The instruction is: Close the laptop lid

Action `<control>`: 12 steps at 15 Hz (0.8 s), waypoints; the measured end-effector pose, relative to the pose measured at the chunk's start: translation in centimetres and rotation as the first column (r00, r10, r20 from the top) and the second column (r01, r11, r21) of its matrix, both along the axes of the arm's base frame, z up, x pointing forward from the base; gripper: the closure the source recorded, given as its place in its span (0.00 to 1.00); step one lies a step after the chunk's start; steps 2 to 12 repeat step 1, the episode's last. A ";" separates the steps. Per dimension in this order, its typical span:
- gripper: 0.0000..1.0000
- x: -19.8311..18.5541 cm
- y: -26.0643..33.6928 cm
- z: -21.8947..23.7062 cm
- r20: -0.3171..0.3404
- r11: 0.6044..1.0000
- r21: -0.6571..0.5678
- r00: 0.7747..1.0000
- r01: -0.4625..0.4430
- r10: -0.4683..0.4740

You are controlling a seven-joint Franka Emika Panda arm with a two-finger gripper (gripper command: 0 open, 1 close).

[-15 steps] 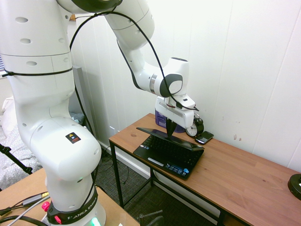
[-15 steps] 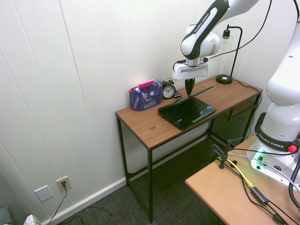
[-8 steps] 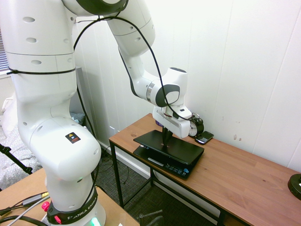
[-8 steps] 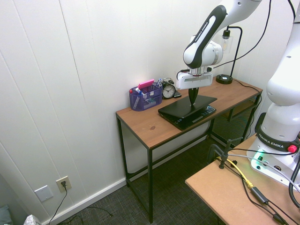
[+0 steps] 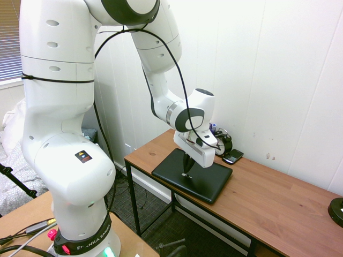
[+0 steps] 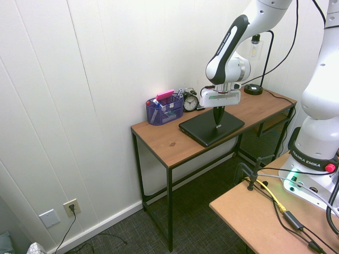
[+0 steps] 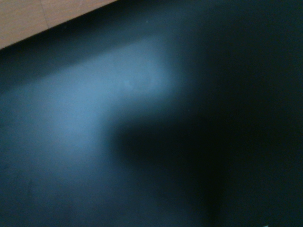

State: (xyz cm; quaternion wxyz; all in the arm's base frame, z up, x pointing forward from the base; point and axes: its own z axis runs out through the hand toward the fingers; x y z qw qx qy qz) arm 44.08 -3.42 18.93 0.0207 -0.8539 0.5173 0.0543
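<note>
A robot's gripper [image 5: 186, 174], its fingers closed together and holding nothing, points down over the outer face of a netbook's laptop lid [image 5: 208, 180] on a wooden desk [image 5: 268, 194]. The lid lies down over the base, its matte black back facing up. One second earlier it stood partly raised, with the keyboard in plain sight; half a second ago it sloped lower, leaving a strip of the base showing along the near edge. That strip is now covered. The gripper has come down with the lid and, in the first exterior view, shifted toward the desk's near edge. Whether the fingertips press on the lid or sit just above it cannot be told.

Seen from the first exterior view, a black alarm clock [image 5: 223, 143] stands beyond the lid, near the wall, with a small black phone [image 5: 233, 156] just to its right. In the second exterior view, a purple organizer [image 6: 164, 110] filled with pens stands left of the clock, while a black lamp [image 6: 253, 89] rises at the desk's far right. The robot's hand blocks most of the organizer in the first exterior view. The wrist view shows the lid's blurred, dark surface beside a corner of wood.
</note>
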 end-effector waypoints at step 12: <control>1.00 0.1 0.0 0.1 0.006 1.000 0.000 1.000 0.001 -0.001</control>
